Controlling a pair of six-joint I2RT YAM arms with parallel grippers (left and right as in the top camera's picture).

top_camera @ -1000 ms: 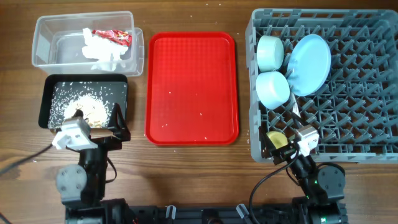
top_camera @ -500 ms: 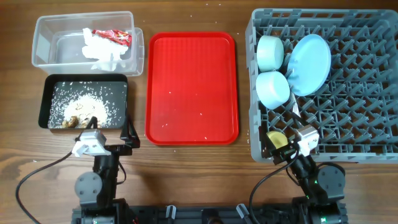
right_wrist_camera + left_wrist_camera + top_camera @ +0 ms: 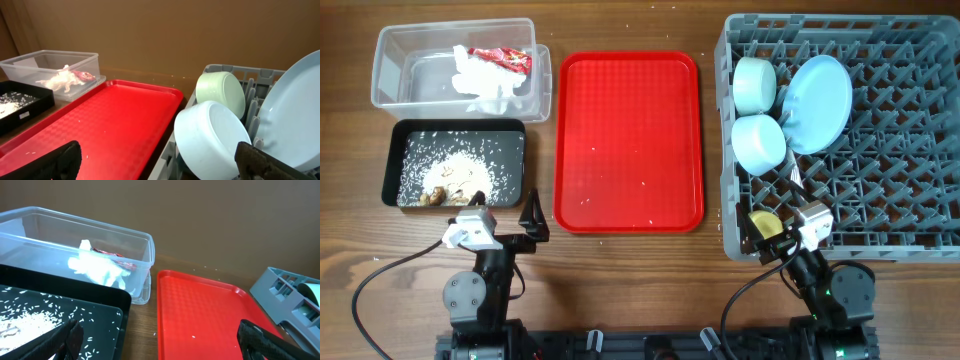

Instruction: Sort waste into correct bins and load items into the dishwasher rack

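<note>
Dishwasher rack (image 3: 920, 200) is cut by the overhead view's right edge. Yellow cup (image 3: 763, 224) is partly covered by the right gripper (image 3: 761, 242). A thin white piece (image 3: 793, 178) between the pegs is too small to be read as spoon or fork.

In the left wrist view, clear tub (image 3: 30, 225) is cropped at the left, and black tray (image 3: 100, 292) at the left and bottom. Red wrapper (image 3: 112, 255) is mostly hidden behind the napkin (image 3: 97, 267). Only 2 blurred fingertips of the left gripper (image 3: 160, 332) are seen, cut by the bottom edge.

In the right wrist view, plate (image 3: 295, 120) is cropped at the right, and the nearer bowl (image 3: 215, 142) is cut by the bottom edge.
</note>
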